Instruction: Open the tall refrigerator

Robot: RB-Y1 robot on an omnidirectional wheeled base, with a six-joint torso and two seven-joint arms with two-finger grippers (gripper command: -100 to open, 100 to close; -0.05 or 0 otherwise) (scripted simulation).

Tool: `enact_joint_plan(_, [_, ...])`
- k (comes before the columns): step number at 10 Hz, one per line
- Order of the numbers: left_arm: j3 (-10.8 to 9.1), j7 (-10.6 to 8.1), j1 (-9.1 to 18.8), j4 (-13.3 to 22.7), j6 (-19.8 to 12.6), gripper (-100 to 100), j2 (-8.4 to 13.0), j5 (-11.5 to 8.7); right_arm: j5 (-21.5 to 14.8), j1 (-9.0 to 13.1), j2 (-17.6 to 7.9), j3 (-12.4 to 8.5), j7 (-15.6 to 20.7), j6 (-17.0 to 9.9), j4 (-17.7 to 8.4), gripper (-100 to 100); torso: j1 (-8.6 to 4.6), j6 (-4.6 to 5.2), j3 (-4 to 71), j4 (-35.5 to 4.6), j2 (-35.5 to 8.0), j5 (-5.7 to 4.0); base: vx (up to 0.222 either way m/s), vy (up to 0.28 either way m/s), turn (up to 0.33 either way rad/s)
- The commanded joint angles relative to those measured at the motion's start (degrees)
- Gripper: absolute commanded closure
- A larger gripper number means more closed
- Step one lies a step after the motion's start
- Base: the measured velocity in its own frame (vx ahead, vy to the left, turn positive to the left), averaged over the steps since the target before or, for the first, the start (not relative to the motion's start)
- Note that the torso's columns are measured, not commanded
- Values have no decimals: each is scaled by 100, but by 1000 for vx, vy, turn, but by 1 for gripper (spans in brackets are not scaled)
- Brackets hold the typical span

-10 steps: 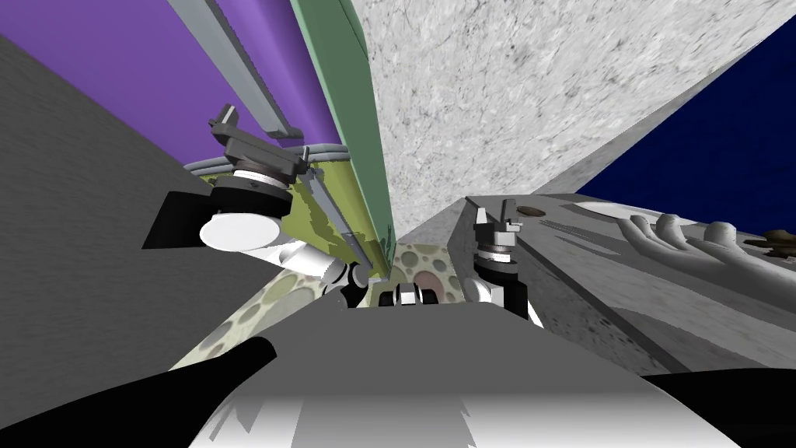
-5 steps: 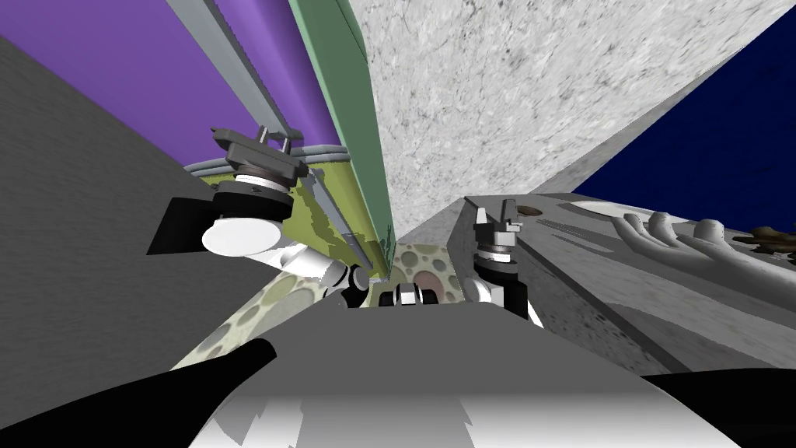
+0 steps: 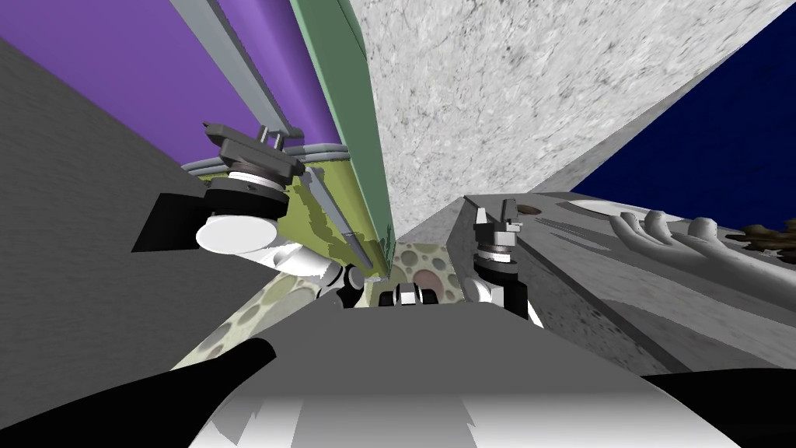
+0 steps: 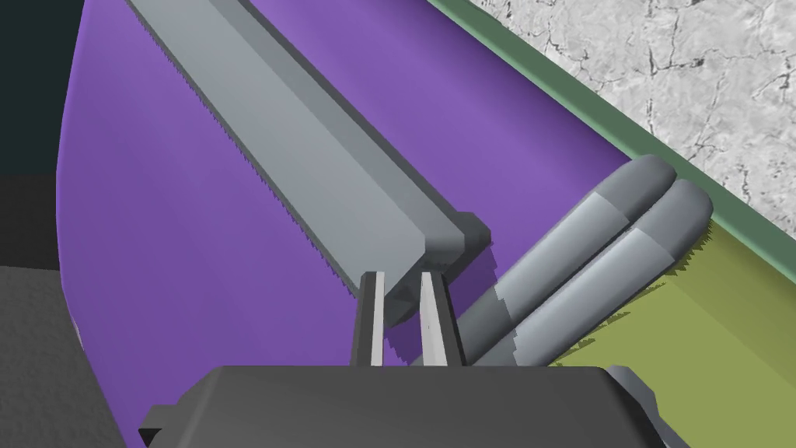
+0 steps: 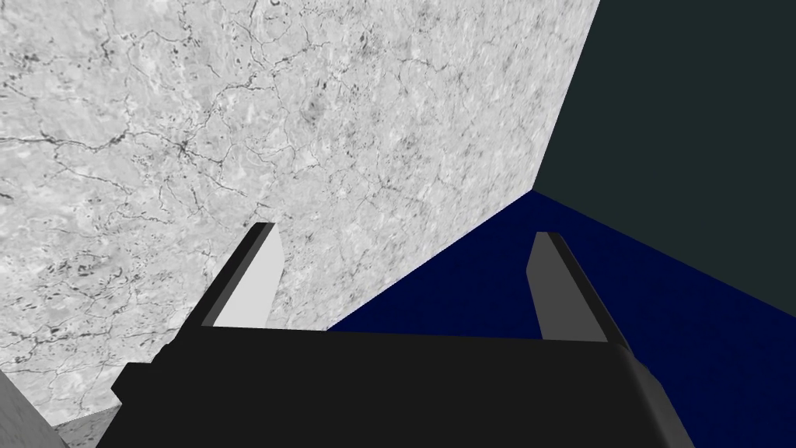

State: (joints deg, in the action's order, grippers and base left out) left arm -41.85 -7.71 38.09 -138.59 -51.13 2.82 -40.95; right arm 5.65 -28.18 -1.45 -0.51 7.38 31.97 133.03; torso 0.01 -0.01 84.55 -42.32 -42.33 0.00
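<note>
Tall refrigerator: its purple upper door (image 3: 116,70) stands at eleven o'clock from the robot, close in, with a long grey handle (image 3: 232,66) running down its face. A green strip (image 3: 342,101) edges the door on the twelve o'clock side, and a marbled grey wall (image 3: 505,93) begins directly past that strip. Below the purple door, two rounded grey bars (image 4: 583,257) lie side by side across the front, and an olive lower panel (image 4: 699,342) follows beneath them. Left gripper (image 4: 403,277): located at ten o'clock, at the lower end of the handle. Its fingers (image 4: 375,319) are drawn close together and in front of the handle's end block, not gripping it – only a narrow slot remains between them, and the grey of the block shows in that slot. The door seam along the green strip shows no visible gap in the head view. Right gripper (image 3: 497,211): raised at one o'clock, beside the near edge of a grey counter (image 3: 622,288), well apart from the refrigerator; its fingers (image 5: 253,280) are spread wide and hold nothing. On the counter, at two o'clock, lie a grey finger-shaped form (image 3: 668,237) and a small brown item (image 3: 769,233) – neither can be identified further. Spotted floor (image 3: 420,264) shows at twelve o'clock between the arms.
</note>
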Motion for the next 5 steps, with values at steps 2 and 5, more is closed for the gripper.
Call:
enact_joint_plan(2, [113, -224, 293, 445, -17, -100, 461, 199, 0, 0, 0, 0, 0, 0, 0, 0, 4, 0, 0, 1, 0, 2, -42, 10, 15])
enact_joint_plan(5, [253, -474, 632, 971, -32, -100, 639, 425, 0, 0, 0, 0, 0, 0, 0, 0, -1, 1, 1, 3, 4, 1, -54, 17, 17])
